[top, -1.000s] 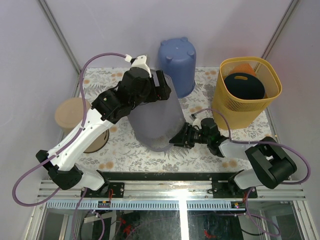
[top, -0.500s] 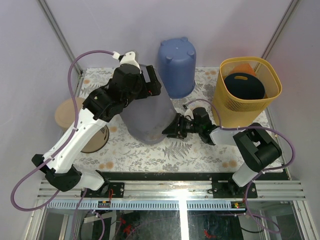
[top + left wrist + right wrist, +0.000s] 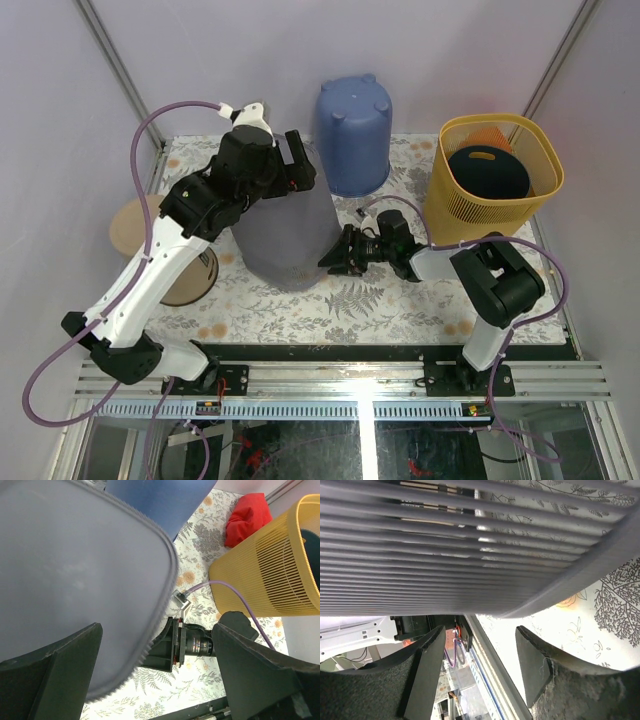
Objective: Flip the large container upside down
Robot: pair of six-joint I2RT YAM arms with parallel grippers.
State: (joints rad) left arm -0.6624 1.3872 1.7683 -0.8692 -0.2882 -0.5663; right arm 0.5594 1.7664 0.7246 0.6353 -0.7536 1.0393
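Observation:
The large grey slatted container (image 3: 285, 235) stands tilted on the flowered table with its closed base turned up. Its smooth base fills the left wrist view (image 3: 75, 570), and its ribbed wall fills the top of the right wrist view (image 3: 470, 540). My left gripper (image 3: 292, 165) is open at the container's raised far edge, fingers spread wide with the base edge between them (image 3: 159, 630). My right gripper (image 3: 335, 258) is open and low against the container's right side, just under the ribbed wall (image 3: 480, 630).
A blue bucket (image 3: 355, 135) stands upside down behind the container. A yellow slatted basket (image 3: 495, 185) holding dark and orange items is at the right, with a red cloth (image 3: 247, 517) behind it. A tan round stool (image 3: 150, 235) is at the left edge.
The container has shifted a little to the left, its base still facing up. My left gripper moved back and left with it; my right gripper followed to the left.

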